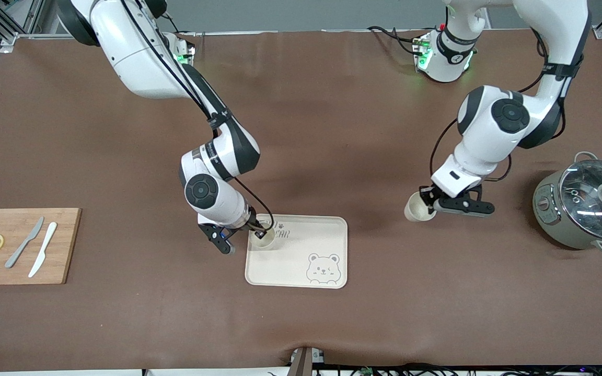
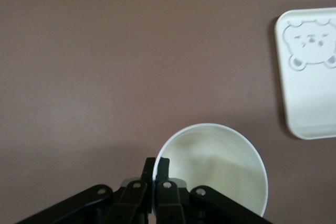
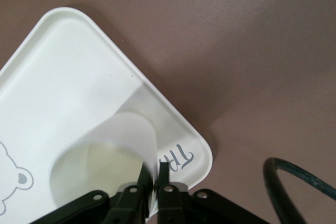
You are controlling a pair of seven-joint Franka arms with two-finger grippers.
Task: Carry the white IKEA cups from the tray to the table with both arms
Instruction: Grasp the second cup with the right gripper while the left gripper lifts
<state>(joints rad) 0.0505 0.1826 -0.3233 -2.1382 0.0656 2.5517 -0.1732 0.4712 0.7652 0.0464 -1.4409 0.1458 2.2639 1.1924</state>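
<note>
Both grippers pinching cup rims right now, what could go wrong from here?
1. The right gripper pinches only one wall of its cup, which sits near a corner of the tray; lifting could tilt the cup or drag the tray.
2. The left gripper holds the other cup tilted by its rim over the table; it may slip, or tip over when released.

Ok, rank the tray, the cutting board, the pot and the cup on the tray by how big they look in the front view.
1. Cutting board and tray: too alike to rank.
2. Pot, a little smaller.
3. Cup on the tray, by far the smallest, gripped at its rim by the right gripper.
</note>
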